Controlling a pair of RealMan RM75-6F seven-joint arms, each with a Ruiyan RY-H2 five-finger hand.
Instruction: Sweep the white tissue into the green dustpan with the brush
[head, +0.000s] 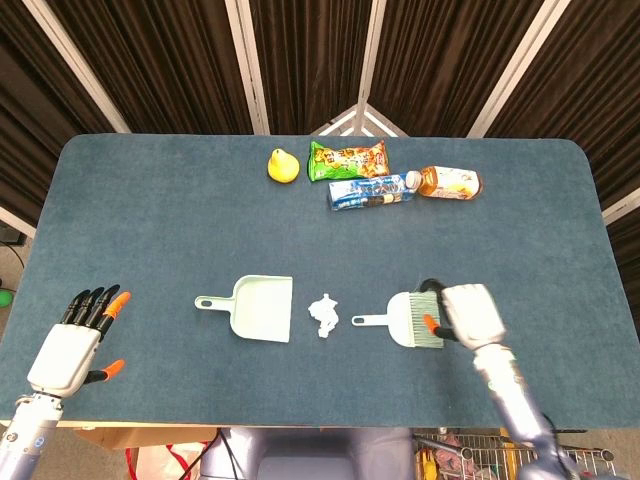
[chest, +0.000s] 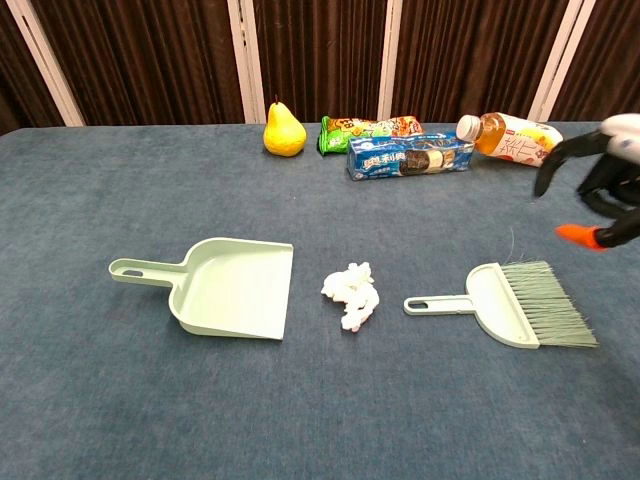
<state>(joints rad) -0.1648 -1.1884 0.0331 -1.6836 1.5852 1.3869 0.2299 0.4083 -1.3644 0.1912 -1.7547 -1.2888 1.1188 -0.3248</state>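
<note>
White tissue (head: 324, 315) is seen crumpled on the blue worktop (head: 150, 220), between the green dustpan (head: 260, 308) to its left and the brush (head: 412, 319) to its right, apart from both. The right hand (head: 468, 313) is held above the brush's bristle end, empty with fingers apart. The left hand (head: 75, 336) rests far left of the tissue, spread wide and holding nothing.
</note>
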